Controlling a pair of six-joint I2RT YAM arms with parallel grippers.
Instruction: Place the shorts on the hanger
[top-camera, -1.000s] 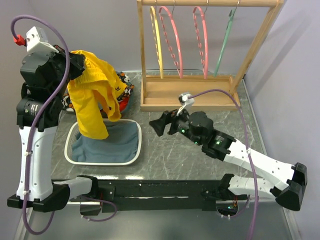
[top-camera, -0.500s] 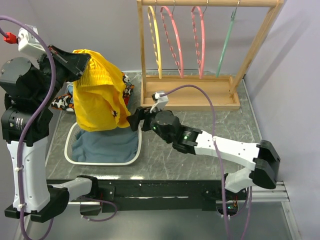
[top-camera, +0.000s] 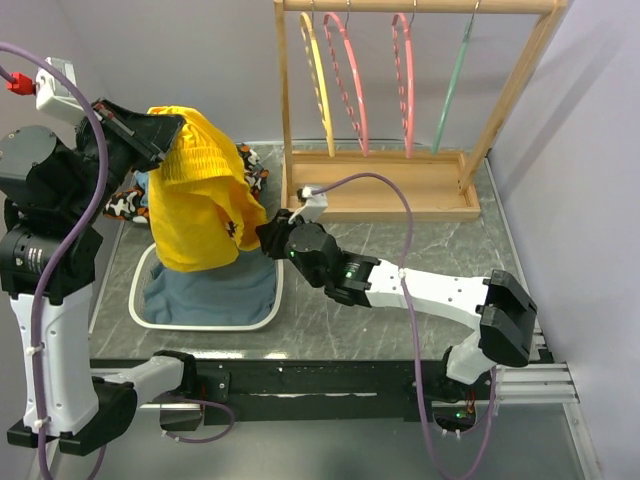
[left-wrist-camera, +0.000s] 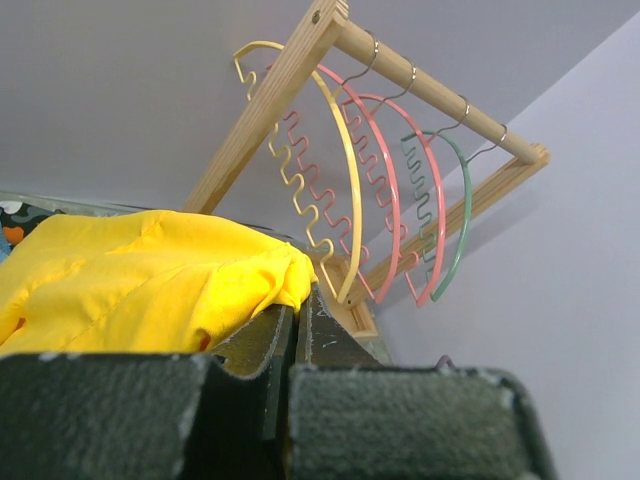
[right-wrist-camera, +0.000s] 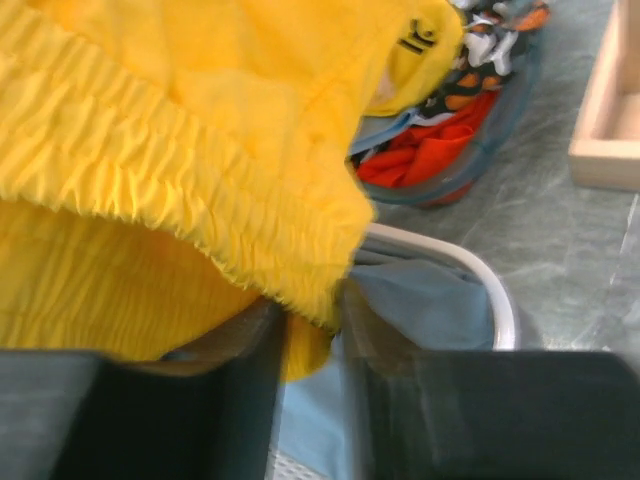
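The yellow shorts hang in the air over the left of the table. My left gripper is shut on their upper edge; in the left wrist view its jaws are pressed together with the yellow shorts bunched at the tips. My right gripper reaches in from the right to the lower right edge. In the right wrist view its jaws stand narrow, with a corner of the shorts' gathered waistband between them. The teal-green hanger hangs at the right end of the rack, also visible as the hanger.
The wooden rack at the back also carries a yellow hanger and two pink hangers. Under the shorts, a white-rimmed tray holds light blue shorts. A basket of patterned clothes sits behind it.
My right arm has swung left from mid-table to the hanging shorts, and its jaws have narrowed onto the waistband. My left arm has raised and turned the shorts slightly.
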